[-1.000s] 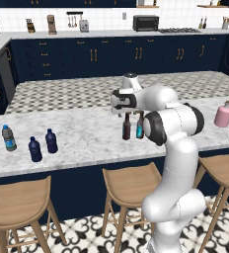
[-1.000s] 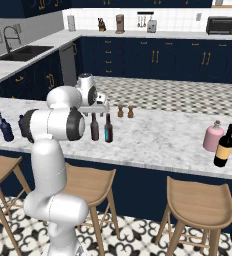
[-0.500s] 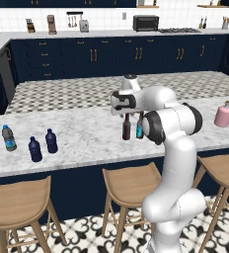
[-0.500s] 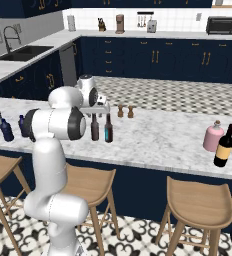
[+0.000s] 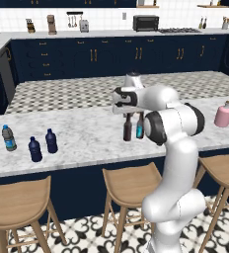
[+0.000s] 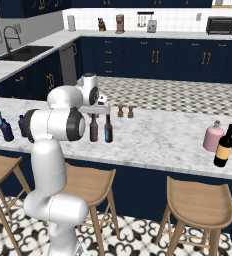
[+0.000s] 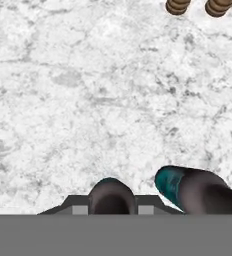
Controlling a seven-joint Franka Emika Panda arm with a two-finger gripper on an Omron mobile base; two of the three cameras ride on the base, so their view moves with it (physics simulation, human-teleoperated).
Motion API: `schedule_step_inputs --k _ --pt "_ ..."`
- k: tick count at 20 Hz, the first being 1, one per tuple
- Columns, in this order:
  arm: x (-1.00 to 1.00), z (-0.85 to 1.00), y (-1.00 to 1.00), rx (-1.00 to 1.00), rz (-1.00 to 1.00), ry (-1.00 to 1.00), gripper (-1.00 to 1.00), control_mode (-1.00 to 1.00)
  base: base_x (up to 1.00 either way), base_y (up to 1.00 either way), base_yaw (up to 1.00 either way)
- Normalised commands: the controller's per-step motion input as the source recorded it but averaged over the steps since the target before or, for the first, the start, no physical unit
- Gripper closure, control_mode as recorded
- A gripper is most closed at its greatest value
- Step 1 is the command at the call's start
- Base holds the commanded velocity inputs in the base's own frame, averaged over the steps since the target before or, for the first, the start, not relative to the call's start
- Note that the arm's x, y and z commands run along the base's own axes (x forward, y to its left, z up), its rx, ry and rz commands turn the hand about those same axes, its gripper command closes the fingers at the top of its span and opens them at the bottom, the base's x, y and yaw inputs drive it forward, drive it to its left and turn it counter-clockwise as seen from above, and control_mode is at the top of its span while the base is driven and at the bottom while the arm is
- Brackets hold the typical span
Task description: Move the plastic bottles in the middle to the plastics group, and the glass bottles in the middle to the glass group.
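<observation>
Two slim glass bottles stand side by side at mid-counter: a plain dark brown bottle [image 5: 128,130] [image 6: 94,132] and one with a teal label [image 5: 140,128] [image 6: 108,132] [image 7: 195,190]. My gripper [image 5: 128,112] [image 6: 94,114] [image 7: 112,209] points straight down and is shut on the brown bottle's neck; in the hand view its round top [image 7: 111,196] sits between the finger tips. The plastics group is at the far left: a clear bottle with a blue label [image 5: 8,138] and two short navy bottles [image 5: 35,149] [image 5: 51,141]. The glass group is at the far right: a pink bottle [image 5: 223,114] [image 6: 213,137] and a dark bottle with a yellow label [image 6: 224,146].
Two small brown shakers [image 6: 120,110] [image 6: 130,111] [image 7: 178,6] stand just behind the two glass bottles. Bare marble counter [image 5: 87,133] runs between the middle and both groups. Wooden stools [image 5: 131,188] line the near side of the island.
The jaws have closed from wide open onto the brown bottle's neck. The arm and the brown bottle have shifted a little; the teal-labelled bottle has kept its place.
</observation>
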Motion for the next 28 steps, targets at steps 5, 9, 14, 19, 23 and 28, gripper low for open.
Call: schedule_step_inputs --k 5,9,14,19,23,28 --pt "-0.87 0.15 0.00 0.06 0.00 0.00 1.00 -1.00 0.00 0.00 0.00" --pt "-0.96 0.15 0.00 0.00 0.00 -0.02 1.00 -1.00 0.00 0.00 0.00" --pt "-0.81 0.15 -0.21 -0.01 0.00 -0.17 1.00 -1.00 0.00 0.00 0.00" --pt "-0.30 0.25 -0.57 -0.06 0.00 -0.12 1.00 -1.00 0.00 0.00 0.00" --pt "-0.01 0.19 -0.71 -0.08 0.00 0.00 1.00 -1.00 0.00 0.00 0.00" --pt "0.01 0.21 -0.77 -0.06 0.00 0.07 1.00 -1.00 0.00 0.00 0.00"
